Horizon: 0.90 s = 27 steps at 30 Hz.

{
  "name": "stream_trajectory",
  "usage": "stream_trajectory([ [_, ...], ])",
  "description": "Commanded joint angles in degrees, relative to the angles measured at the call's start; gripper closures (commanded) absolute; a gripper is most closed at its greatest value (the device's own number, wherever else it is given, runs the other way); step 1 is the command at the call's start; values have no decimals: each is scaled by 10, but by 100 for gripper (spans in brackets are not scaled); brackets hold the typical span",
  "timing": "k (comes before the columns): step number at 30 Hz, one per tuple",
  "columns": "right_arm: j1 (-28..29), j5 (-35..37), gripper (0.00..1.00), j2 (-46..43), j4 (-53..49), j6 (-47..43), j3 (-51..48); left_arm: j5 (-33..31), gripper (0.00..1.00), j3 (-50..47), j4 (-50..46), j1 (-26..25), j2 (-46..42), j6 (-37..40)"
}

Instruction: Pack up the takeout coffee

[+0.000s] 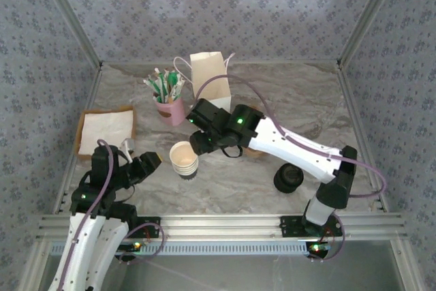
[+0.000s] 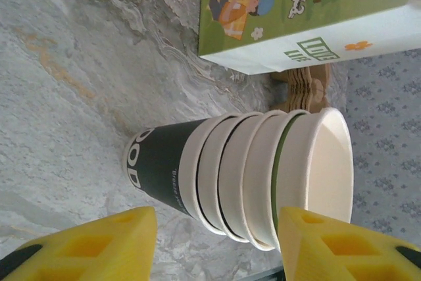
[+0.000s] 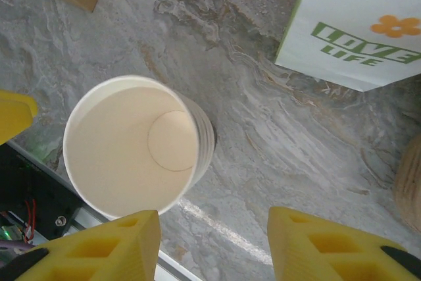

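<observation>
Right gripper (image 3: 210, 248) hangs half open and empty over the cup stack (image 3: 131, 146). Left gripper (image 2: 217, 245) is open and empty too.

Right tool (image 1: 197, 144) beside cup stack (image 1: 184, 159), white bag (image 1: 210, 80) behind, black lids (image 1: 289, 178) apart

counter (image 1: 286, 93): grey marbled stone pattern | front centre: stack of cream paper cups (image 1: 184, 159), upright | back centre: white paper bag (image 1: 210, 81), upright | just left of bag: pink holder (image 1: 172, 110) of stirrers | left edge: cardboard tray (image 1: 106, 129) of napkins | front right: black lids (image 1: 289, 178), piled
</observation>
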Motion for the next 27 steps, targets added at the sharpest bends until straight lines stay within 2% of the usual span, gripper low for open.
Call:
stream_trajectory([
  [1,6,1,54,32,-23,4,30,53,49,-12,18,-2,2,-1],
  [4,6,-4,58,54,-21,3,38,62,49,-21,13,-2,-3,2],
  [13,3,-22,61,100,-25,-4,54,78,49,-57,42,-2,-29,-30],
  [27,1,-30,68,111,-23,-4,63,87,49,-61,35,-2,-27,-26],
])
